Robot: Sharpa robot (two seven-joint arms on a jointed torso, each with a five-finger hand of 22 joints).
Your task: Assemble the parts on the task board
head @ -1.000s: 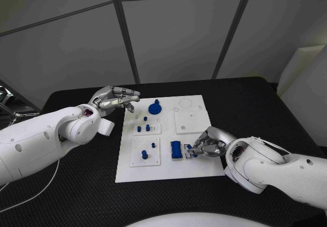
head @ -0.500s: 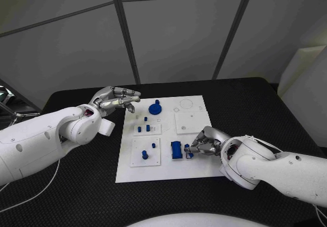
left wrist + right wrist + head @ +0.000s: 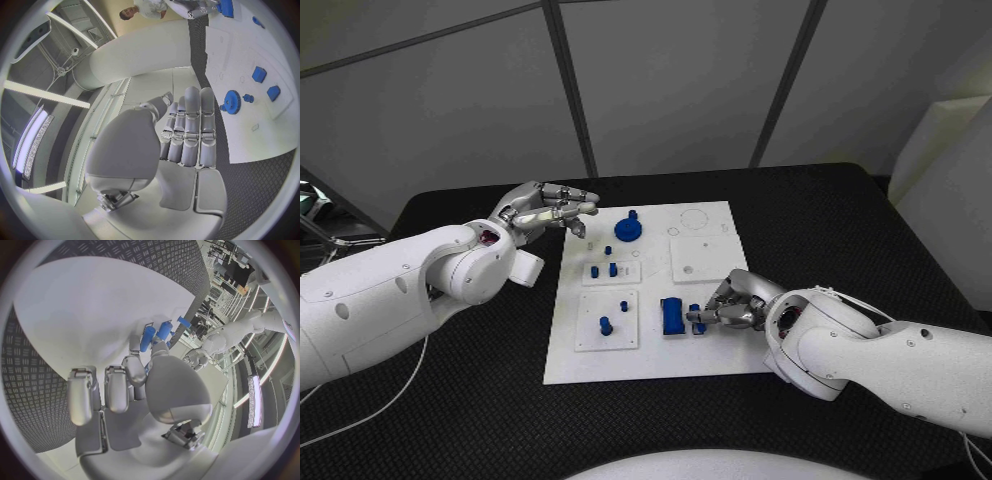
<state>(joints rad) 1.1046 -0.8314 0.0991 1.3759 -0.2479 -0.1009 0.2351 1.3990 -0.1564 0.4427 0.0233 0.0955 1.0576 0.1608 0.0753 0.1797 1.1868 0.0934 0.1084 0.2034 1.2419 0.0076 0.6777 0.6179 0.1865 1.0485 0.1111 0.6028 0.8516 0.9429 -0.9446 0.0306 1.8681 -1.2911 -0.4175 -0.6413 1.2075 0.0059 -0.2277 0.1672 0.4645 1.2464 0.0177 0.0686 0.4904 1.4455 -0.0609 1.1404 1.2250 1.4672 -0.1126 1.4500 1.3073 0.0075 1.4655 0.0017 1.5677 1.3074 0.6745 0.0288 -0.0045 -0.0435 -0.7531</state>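
since a second ago the right hand (image 3: 733, 305) has crept leftward toward the centre of the head view, over the lower right part of the task board (image 3: 718, 350), while the left hand (image 3: 542, 210) has stayed at the board's upper left corner, fingers loosely curled on nothing. going by size: the board lies mid-frame on the black table (image 3: 473, 400); a blue gear (image 3: 629, 230) sits near its top edge, a blue block (image 3: 672, 316) stands just left of the right hand, and small blue pegs (image 3: 606, 325) stand in the left plates. the right hand's fingers pinch a small blue part (image 3: 156, 336). seating it looks unfinished, so assembly seems partway.
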